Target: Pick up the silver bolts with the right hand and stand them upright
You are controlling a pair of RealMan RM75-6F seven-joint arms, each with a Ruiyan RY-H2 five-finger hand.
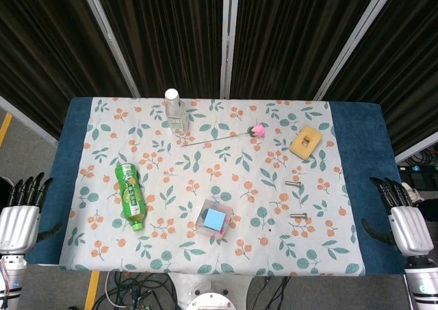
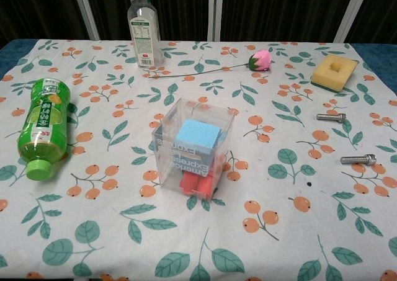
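Two silver bolts lie on their sides on the floral cloth at the right. The farther bolt [image 1: 293,183] [image 2: 330,117] sits below the sponge; the nearer bolt [image 1: 298,215] [image 2: 358,159] lies closer to the front edge. My right hand [image 1: 404,217] hangs off the table's right edge, fingers extended and apart, holding nothing, well clear of both bolts. My left hand [image 1: 20,214] rests beyond the left edge, fingers also spread and empty. Neither hand appears in the chest view.
A green bottle [image 1: 130,195] lies at the left, a clear bottle [image 1: 176,111] stands at the back. A pink flower on a stem [image 1: 258,129], a yellow sponge [image 1: 306,142] and a clear box with blue and red blocks [image 1: 215,219] lie on the cloth.
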